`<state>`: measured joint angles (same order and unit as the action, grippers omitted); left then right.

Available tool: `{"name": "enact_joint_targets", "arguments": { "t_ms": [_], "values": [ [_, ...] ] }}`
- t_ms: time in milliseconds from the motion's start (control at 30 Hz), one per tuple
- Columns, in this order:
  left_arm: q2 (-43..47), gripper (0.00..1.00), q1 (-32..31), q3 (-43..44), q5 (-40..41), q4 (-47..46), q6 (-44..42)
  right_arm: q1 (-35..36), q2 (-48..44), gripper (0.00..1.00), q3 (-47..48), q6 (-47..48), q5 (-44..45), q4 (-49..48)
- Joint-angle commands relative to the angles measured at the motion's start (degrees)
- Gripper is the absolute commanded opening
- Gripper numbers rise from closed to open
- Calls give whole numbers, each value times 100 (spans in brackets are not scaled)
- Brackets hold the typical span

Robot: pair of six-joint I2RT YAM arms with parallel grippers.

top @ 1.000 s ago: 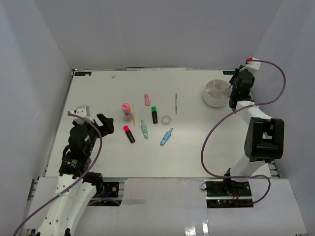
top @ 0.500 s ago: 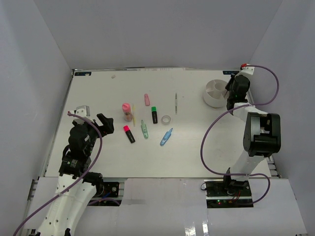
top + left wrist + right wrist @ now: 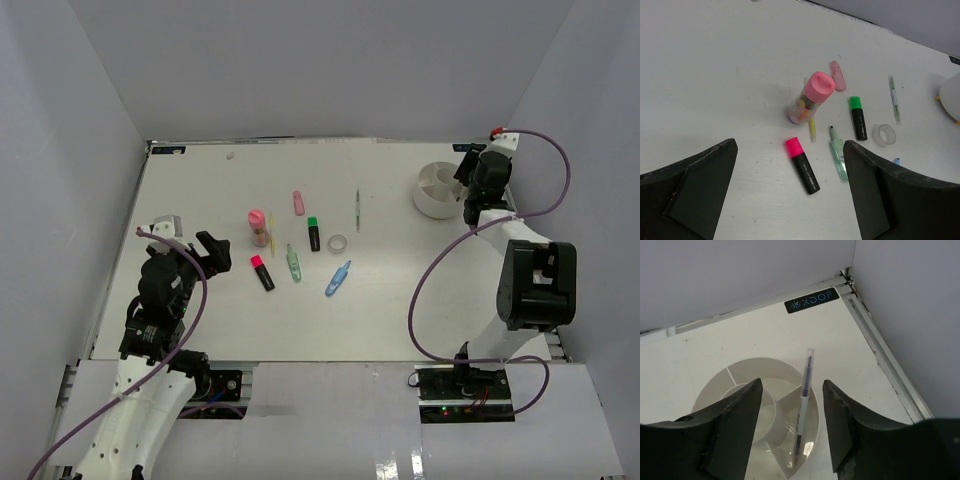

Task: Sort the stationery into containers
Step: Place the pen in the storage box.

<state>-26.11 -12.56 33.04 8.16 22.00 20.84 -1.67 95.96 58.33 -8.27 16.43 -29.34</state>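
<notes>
Right gripper [image 3: 792, 385]: spread wide, holding nothing, over tub [image 3: 735, 371] at far right corner.
Pen [image 3: 803, 410]: leaning inside tub.
Left gripper [image 3: 790, 147]: spread wide, empty, near left edge.

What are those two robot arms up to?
Sorting stationery into a white tub. The right tool hangs open over the tub, where a pen rests with its end poking over the rim. The left tool is open and empty near the pink-capped highlighter, glue stick and other bits lying on the table.
</notes>
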Motion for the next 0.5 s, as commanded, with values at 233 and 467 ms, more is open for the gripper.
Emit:
{"name": "enact_joint_targets", "arguments": {
  "t_ms": [233,467],
  "values": [
    [27,98,-19,-17,-69,-29,-1,1396,-562,70,2180,643,300,3743],
    [36,98,-19,-25,-96,-29,-10,2477,1018,72,4431,494,370,6464]
  ]
}}
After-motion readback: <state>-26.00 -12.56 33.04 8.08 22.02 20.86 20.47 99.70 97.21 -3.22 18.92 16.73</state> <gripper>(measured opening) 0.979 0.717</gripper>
